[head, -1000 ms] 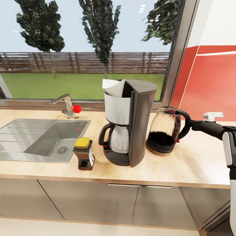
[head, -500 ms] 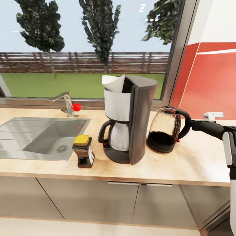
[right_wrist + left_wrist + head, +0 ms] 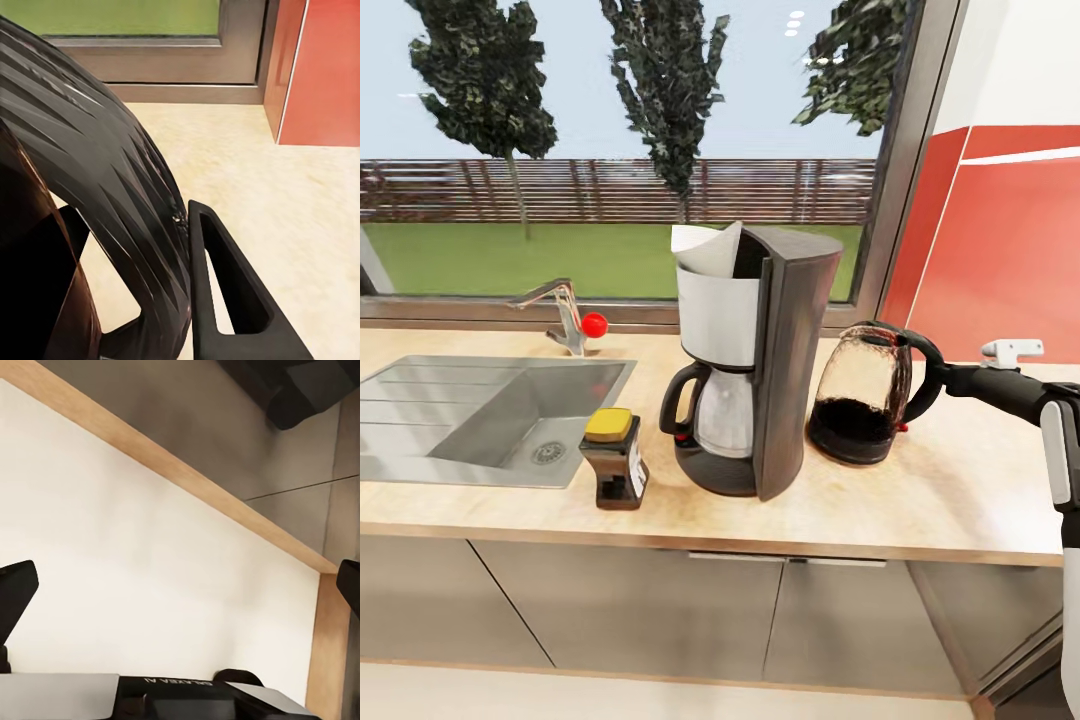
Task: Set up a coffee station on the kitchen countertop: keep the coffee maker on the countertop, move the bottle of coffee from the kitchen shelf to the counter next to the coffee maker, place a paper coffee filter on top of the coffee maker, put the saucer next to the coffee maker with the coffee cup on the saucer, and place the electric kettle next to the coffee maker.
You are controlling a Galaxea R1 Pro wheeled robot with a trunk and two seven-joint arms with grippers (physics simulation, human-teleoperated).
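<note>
Right claw point(image 3: 932, 378) closed on the black loop handle of the electric kettle point(image 3: 860, 395); in the right wrist view one dark finger point(image 3: 225, 300) lies against the handle's ribbed surface. Right arm reaches in from the right edge of the head view, forearm roughly level above the counter point(image 3: 920, 500), white wrist segment hanging at the frame's edge.

Left claw point(image 3: 180, 652): two dark fingertips set wide apart, nothing between them, pointed at a pale floor and a wooden plinth strip below grey cabinet fronts. Small lettering on the left claw body, upside down, reads "GALAXEA AI".

Kettle stands on the counter just right of the coffee maker point(image 3: 755, 365), not touching. Paper coffee filter point(image 3: 705, 250) sits in the top of the filter basket. Bottle of coffee point(image 3: 613, 460), yellow cap, stands just left of the coffee maker, beside the sink point(image 3: 480, 420); white side label, print illegible. Tap with a red knob point(image 3: 594, 324) behind the sink.
</note>
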